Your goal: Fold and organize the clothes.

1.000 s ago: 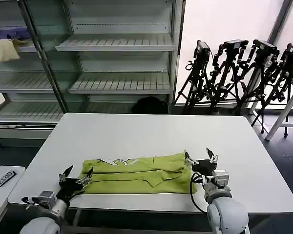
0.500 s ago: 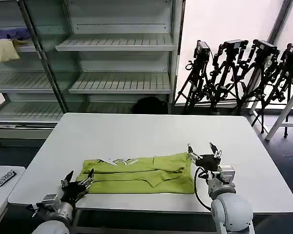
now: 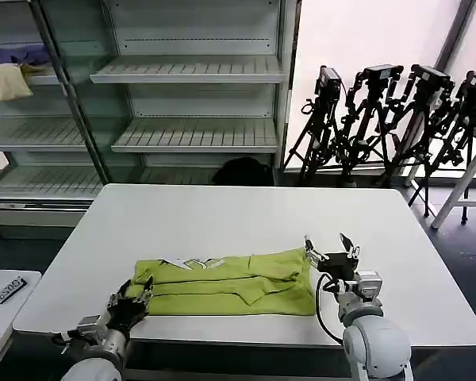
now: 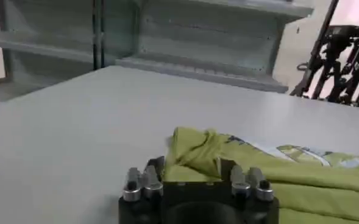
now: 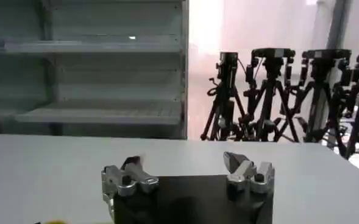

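Observation:
The clothes are one lime T-shirt (image 3: 230, 282), folded into a long band near the front of the white table (image 3: 222, 214). A strip of white print (image 3: 194, 263) shows along its far edge. My left gripper (image 3: 132, 294) is open at the shirt's left end. In the left wrist view that gripper (image 4: 194, 171) has the bunched end of the shirt (image 4: 258, 173) lying between its spread fingers. My right gripper (image 3: 328, 244) stands open just past the shirt's right end. In the right wrist view nothing is between the fingers of this gripper (image 5: 182, 163).
Metal shelves (image 3: 190, 71) stand behind the table, with a pale yellow cloth (image 3: 8, 81) and a purple cloth (image 3: 20, 54) at the upper left. Black tripods (image 3: 389, 119) crowd the back right. A small side table (image 3: 4, 294) sits at the left.
My left gripper has come down at the shirt's left end. My right gripper drew slightly up and right of the shirt's right end, then held still.

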Robot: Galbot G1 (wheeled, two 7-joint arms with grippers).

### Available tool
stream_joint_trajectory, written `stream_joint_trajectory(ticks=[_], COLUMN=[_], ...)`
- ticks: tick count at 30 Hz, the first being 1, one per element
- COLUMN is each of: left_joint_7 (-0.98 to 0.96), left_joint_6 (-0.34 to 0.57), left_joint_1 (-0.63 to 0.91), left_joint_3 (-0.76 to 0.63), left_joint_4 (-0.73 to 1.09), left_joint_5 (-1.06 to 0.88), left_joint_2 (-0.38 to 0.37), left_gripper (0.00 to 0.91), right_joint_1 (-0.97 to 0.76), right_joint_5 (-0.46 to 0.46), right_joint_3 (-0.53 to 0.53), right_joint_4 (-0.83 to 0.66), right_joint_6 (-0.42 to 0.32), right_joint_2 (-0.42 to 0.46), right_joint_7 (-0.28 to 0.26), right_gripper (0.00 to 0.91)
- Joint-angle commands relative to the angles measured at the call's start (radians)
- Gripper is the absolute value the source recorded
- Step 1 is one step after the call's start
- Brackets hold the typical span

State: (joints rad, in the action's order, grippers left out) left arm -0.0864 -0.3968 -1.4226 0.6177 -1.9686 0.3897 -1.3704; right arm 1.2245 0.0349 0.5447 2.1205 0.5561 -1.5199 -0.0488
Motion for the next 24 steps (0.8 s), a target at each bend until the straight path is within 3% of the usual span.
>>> stream_joint_trajectory(ticks=[1, 3, 6, 16, 19, 24], left_joint_7=[-0.008, -0.01, -0.008, 0.016, 0.059, 0.154], left_joint_6=[-0.012, -0.008, 0.003, 0.117, 0.17, 0.183], left_joint_1=[0.005, 0.008, 0.01, 0.012, 0.018, 0.061], left_joint_3=[-0.012, -0.016, -0.022, -0.004, 0.048, 0.209], left_joint_4=[0.008, 0.011, 0.019, 0.027, 0.016, 0.036], left_joint_5=[-0.001, -0.007, -0.036, -0.142, -0.194, -0.297], left_joint_2=[-0.009, -0.011, -0.018, -0.014, 0.008, 0.081], left_gripper=[0.121, 0.02, 0.0, 0.0, 0.0, 0.0], right_joint_1=[0.002, 0.005, 0.011, 0.016, 0.017, 0.016], right_joint_5=[0.001, -0.003, -0.009, -0.012, -0.012, -0.01], right_joint_3=[0.004, 0.005, 0.004, 0.007, 0.012, 0.018], right_joint_4=[0.0, -0.005, -0.013, -0.014, -0.02, -0.031], right_joint_6=[-0.003, -0.008, -0.016, -0.018, -0.021, -0.027], right_joint_2=[0.003, 0.005, 0.005, 0.009, 0.011, 0.013], right_joint_7=[-0.003, -0.004, -0.005, -0.005, -0.004, -0.005], right_gripper=[0.907, 0.907, 0.907, 0.907, 0.907, 0.907])
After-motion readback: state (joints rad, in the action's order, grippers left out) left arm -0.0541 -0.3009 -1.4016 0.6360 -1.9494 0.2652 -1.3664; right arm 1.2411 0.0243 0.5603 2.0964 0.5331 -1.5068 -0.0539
